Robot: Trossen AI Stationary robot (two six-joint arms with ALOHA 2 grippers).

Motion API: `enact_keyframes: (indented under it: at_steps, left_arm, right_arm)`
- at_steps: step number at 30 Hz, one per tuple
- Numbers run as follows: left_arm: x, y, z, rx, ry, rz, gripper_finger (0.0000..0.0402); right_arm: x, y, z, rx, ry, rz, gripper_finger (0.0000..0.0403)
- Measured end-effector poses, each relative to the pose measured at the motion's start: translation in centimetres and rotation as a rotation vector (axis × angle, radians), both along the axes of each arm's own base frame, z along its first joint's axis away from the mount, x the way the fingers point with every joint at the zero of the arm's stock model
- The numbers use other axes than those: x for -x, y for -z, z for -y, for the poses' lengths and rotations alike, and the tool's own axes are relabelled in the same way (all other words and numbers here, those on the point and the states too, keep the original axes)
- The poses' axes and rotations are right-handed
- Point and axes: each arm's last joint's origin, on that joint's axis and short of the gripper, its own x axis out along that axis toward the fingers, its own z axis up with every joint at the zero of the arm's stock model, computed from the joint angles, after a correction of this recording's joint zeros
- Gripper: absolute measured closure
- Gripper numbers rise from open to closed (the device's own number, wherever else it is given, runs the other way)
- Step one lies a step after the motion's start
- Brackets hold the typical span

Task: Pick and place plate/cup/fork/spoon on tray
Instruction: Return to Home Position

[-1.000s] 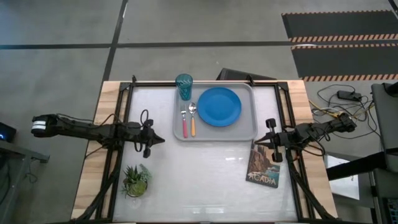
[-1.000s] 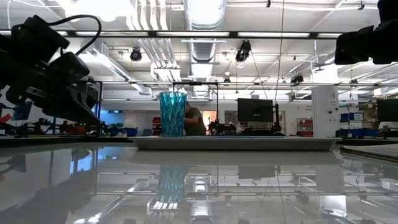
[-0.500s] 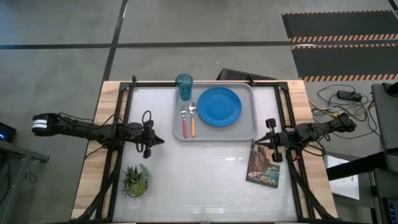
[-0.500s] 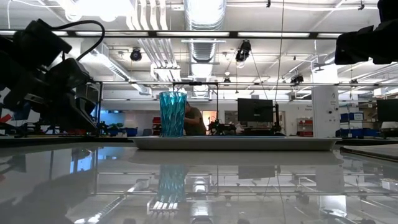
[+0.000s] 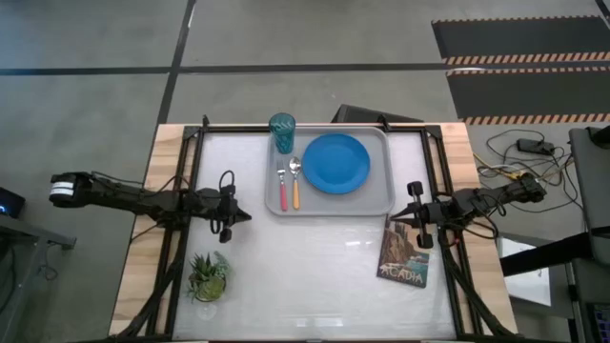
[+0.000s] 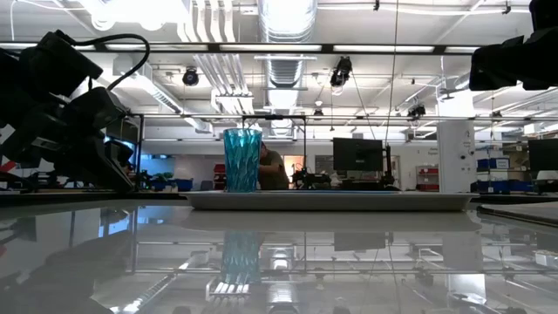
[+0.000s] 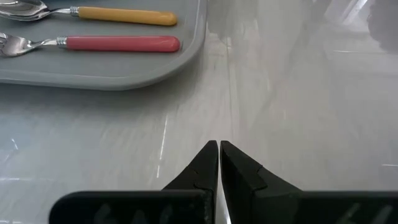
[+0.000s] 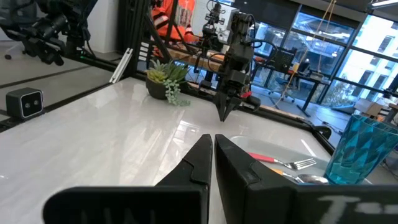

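Note:
The grey tray lies at the table's far middle. On it are the blue plate, the teal cup standing at its far left corner, and the pink-handled fork and orange-handled spoon side by side left of the plate. My left gripper is shut and empty, over the table left of the tray's near left corner. My right gripper is shut and empty, by the tray's near right corner. The left wrist view shows the fork and spoon handles.
A dark picture book lies near the right gripper, nearer the front. A small potted plant stands at the near left. The white table top lies bare between them. A person shows in the room far behind the cup.
My left gripper has dipped a little lower over the table, staying shut.

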Motion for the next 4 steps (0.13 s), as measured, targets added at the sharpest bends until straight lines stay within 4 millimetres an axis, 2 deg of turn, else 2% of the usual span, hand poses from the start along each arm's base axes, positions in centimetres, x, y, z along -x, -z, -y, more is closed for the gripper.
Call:
enact_keyframes:
  at_steps: [4]
  left_arm:
    - [0.0,-0.01,0.0,0.0,0.0,0.001,0.0402]
  right_arm:
    - [0.0,0.0,0.0,0.0,0.0,0.0,0.0394]
